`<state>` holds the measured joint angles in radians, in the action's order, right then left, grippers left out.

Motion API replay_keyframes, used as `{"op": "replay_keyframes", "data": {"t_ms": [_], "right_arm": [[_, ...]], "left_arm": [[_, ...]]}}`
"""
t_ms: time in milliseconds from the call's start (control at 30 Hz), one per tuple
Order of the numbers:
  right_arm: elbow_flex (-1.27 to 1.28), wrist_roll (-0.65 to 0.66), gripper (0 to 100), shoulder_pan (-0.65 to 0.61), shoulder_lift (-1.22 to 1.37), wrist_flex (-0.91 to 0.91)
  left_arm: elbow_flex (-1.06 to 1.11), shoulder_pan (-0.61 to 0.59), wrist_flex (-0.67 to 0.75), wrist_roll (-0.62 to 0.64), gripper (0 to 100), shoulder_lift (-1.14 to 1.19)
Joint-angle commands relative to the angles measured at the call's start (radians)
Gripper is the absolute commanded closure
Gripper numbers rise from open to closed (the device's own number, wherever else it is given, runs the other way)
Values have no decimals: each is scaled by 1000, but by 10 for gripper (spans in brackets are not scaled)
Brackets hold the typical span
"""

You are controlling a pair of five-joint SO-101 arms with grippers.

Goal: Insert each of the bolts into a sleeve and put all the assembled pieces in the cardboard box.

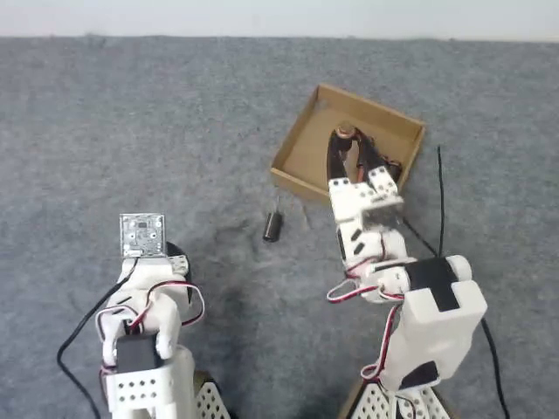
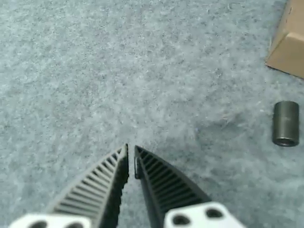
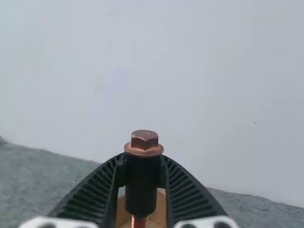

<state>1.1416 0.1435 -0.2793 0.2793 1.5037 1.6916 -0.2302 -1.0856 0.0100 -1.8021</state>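
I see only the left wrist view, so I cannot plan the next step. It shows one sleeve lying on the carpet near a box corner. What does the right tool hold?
Observer: The right tool is shut on an assembled piece. A copper bolt head sticks out above the dark sleeve part.
Operator: Is it over the box?
Observer: Yes. In the high view it hangs inside the walls of the cardboard box. Whether the piece touches the floor, I cannot tell.
Operator: Where is my sleeve from there?
Observer: The loose sleeve lies on the carpet just outside the box, nearer the right arm than the left arm.
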Motion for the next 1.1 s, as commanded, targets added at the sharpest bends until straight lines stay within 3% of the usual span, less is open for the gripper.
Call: {"op": "replay_keyframes", "data": {"t_ms": [0,200,700,1067], "right_arm": [[-124,89,992,8,-38,-114],[-241,92,992,13,-38,-298],[-485,91,992,16,-39,-1035],[-816,89,992,18,-27,-1850]], "left_arm": [[-5,-5,-2,-12,977,-14],[-5,-5,-2,-12,977,-14],[-5,-5,29,-12,977,-11],[-5,-5,34,-12,977,-11]]}}
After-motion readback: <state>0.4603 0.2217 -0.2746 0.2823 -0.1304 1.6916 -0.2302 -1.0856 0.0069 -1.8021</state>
